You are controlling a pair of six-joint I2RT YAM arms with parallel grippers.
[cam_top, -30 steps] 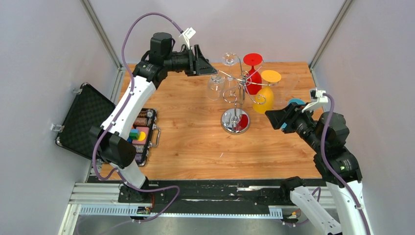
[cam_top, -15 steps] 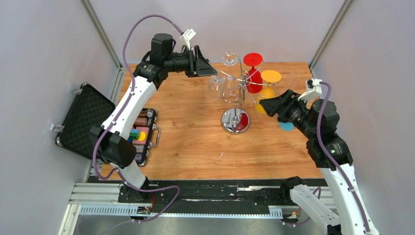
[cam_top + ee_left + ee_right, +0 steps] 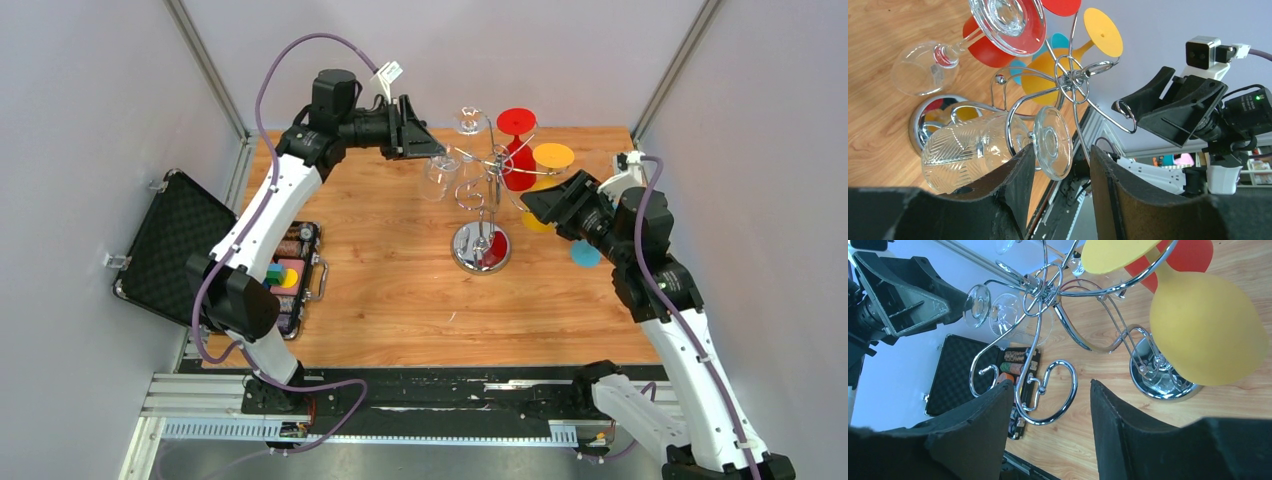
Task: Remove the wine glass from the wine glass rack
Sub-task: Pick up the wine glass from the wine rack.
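Observation:
The chrome wine glass rack [image 3: 480, 247] stands mid-table, its curled arms spreading from a hub [image 3: 1071, 80]. A clear patterned wine glass [image 3: 963, 150] hangs upside down on the left arm. Its round foot [image 3: 1052, 142] sits just inside my left gripper [image 3: 1062, 149], close to the left finger, with a gap to the other; the jaws are open. A second clear glass [image 3: 468, 122], a red glass [image 3: 517, 150] and a yellow glass [image 3: 1208, 335] also hang on the rack. My right gripper [image 3: 1050, 385] is open, an empty chrome hook [image 3: 1048, 390] between its fingers, beside the yellow glass.
An open black case [image 3: 170, 245] with coloured pieces [image 3: 290, 272] lies at the table's left edge. A blue wine glass stands upside down on the wood under the right arm. Grey walls and metal frame posts close in the back and sides.
The right arm has moved a little toward the back by the rack, beside the yellow glass. The left arm has barely moved.

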